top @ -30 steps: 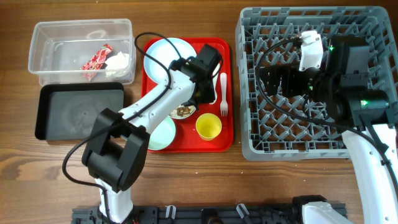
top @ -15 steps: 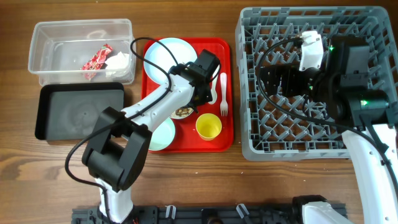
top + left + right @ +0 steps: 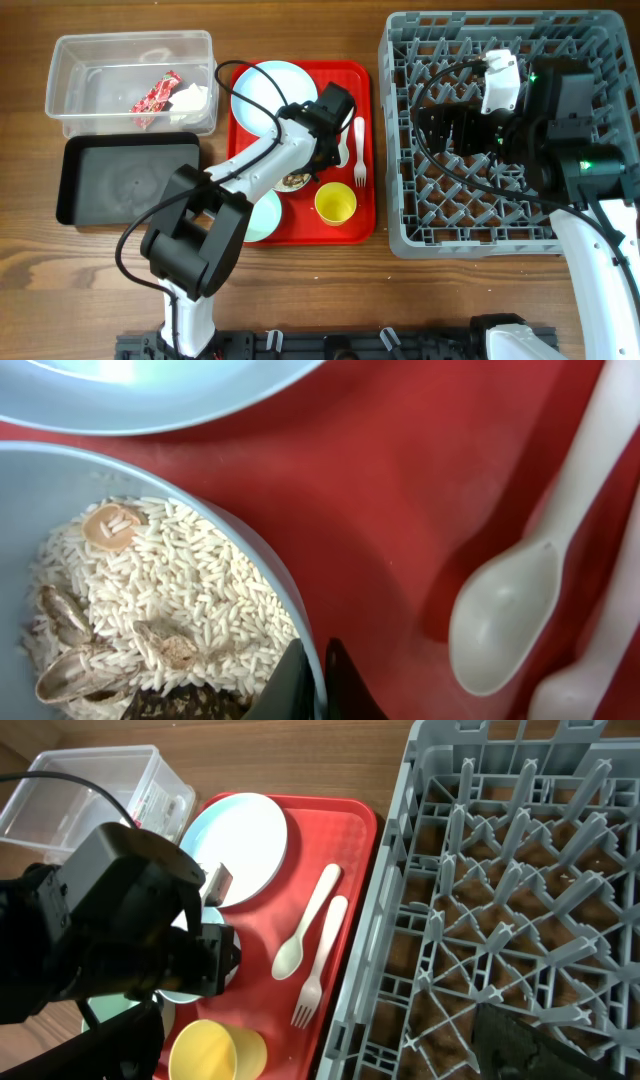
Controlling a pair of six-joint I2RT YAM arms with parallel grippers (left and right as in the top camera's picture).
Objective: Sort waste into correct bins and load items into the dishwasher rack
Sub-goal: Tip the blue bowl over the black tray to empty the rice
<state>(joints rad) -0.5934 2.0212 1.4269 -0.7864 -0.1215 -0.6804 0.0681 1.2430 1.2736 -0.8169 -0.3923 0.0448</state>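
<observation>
Overhead, the dishwasher rack point(image 3: 400, 200) fills the right side with no dish in it that I can see, and the right gripper point(image 3: 428, 130) hangs over it with its jaws spread, holding nothing. The red serving tray point(image 3: 368, 130) lies in the middle. At the left are the clear tub point(image 3: 70, 110), holding the wrapper and tissue, and the black tray point(image 3: 120, 180). The plate point(image 3: 262, 90), a second bowl point(image 3: 262, 215) and the yellow cup point(image 3: 335, 203) sit on the red tray.

The left gripper point(image 3: 318, 685) pinches the rim of the bowl point(image 3: 40, 490), one finger inside and one outside. The food scraps point(image 3: 170, 610) are heaped right up to the inner finger. The spoon point(image 3: 500, 610) lies just beside the bowl.

The step looks like emptying this bowl. A rim pinch leaves the load off-centre, so lift slowly and keep the bowl level. Tip it only once it is over the black tray, probably the scraps bin.
</observation>
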